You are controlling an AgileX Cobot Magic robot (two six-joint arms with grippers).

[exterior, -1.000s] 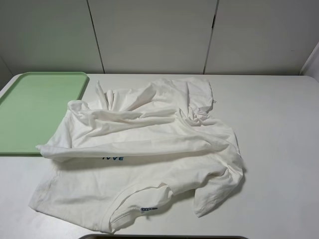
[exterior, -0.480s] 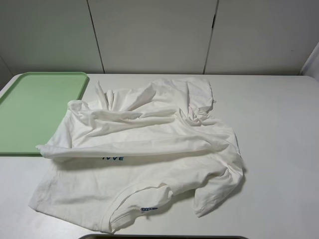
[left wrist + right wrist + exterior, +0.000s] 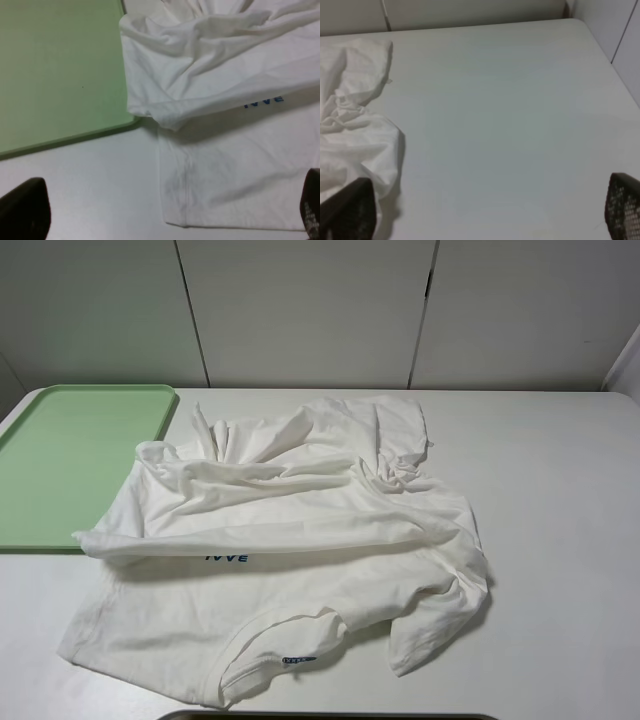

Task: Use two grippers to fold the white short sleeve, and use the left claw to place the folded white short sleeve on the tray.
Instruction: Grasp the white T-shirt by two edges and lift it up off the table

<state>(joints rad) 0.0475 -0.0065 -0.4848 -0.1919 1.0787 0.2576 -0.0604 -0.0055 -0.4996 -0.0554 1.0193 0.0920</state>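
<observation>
1. Left pincer (image 3: 167, 220) is hanging above the bench (image 3: 90, 185) with its two fingers (image 3: 22, 212) standing wide apart and gripping nothing. Below it, the hem corner of the white shirt (image 3: 225, 100) is lying flat.
2. Right pincer (image 3: 485, 212) is likewise gaping wide and holding nothing. It is hovering over bare bench (image 3: 505, 125), with a crumpled edge of the shirt (image 3: 350, 135) lying under one finger.
3. In the high view, the shirt (image 3: 290, 540) is sprawling across the middle of the bench (image 3: 560, 540), loosely bunched and not neatly folded.
4. The collar is lying nearest, with the small blue neck label (image 3: 298, 661) showing.
5. Farther back, the upper layer is draping over the lower one, half covering the blue lettering (image 3: 227, 559).
6. The tray (image 3: 60, 470) is sitting at the far left of the bench. The shirt's left fold is overlapping its right rim and near corner.
7. Pale wall panels (image 3: 310, 310) are standing behind the bench.
</observation>
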